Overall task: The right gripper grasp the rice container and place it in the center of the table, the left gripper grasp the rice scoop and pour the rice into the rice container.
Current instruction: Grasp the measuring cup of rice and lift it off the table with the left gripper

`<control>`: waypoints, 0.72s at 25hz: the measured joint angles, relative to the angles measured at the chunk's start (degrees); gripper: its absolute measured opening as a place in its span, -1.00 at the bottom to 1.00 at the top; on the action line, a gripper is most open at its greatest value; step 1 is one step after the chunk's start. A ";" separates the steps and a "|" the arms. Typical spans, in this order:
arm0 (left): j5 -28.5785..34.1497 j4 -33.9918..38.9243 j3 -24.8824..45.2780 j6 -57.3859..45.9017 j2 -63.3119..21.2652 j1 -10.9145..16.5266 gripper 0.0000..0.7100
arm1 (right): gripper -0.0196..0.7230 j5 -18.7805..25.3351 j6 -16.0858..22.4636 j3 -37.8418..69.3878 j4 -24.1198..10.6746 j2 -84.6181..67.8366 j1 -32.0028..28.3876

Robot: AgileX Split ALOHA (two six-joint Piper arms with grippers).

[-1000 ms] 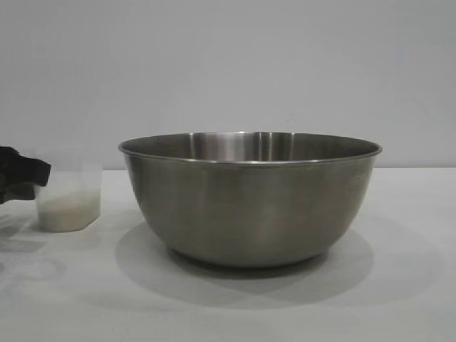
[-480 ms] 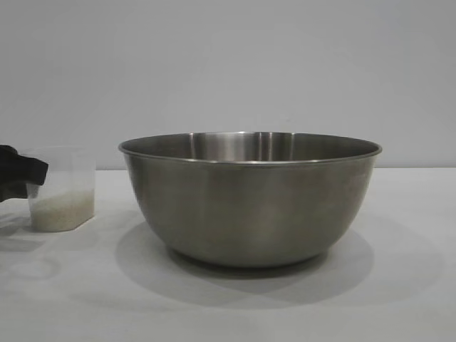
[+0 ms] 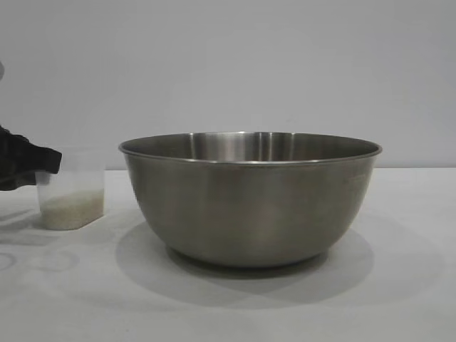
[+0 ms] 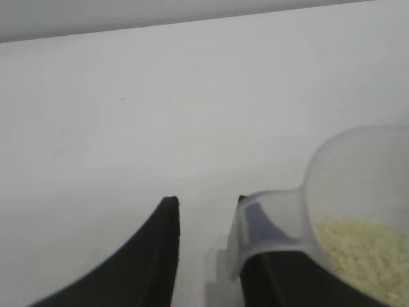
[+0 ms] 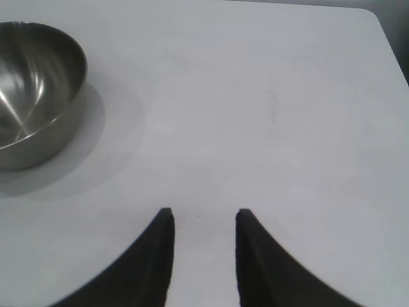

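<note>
The rice container (image 3: 249,199), a big steel bowl, stands in the middle of the table (image 3: 413,285) and also shows far off in the right wrist view (image 5: 32,96). The rice scoop (image 3: 71,199), a clear cup with rice (image 3: 70,209) in its bottom, stands to the bowl's left. My left gripper (image 3: 32,167) reaches in from the left edge against the scoop's side. In the left wrist view its jaws (image 4: 208,201) stand apart, bare table showing between them, and the scoop's handle (image 4: 268,217) lies over one finger. My right gripper (image 5: 204,214) hangs open over bare table.
A plain grey wall runs behind the table. The table's far corner and edge (image 5: 377,25) show in the right wrist view. Bare white tabletop lies in front of and to the right of the bowl.
The scoop slid slightly left, then back right toward the bowl. The left gripper moved right and a little up along with it. Bowl and right gripper stayed still.
</note>
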 joint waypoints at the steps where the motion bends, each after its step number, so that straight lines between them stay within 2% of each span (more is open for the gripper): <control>1: 0.00 0.16 0.00 0.00 0.00 0.00 -1.00 | -0.33 0.00 0.00 0.00 0.00 0.00 0.00; 6: 0.24 2.72 0.00 0.00 -0.95 0.09 -1.00 | -0.33 0.00 0.00 0.00 0.00 0.00 0.00; 10: 0.90 3.61 0.00 2.43 -6.70 0.09 -1.00 | -0.33 0.00 0.00 0.00 0.00 0.00 0.00; 18: 0.80 19.74 -5.97 20.34 -16.82 0.09 -1.00 | -0.33 0.00 0.00 0.00 0.00 0.00 0.00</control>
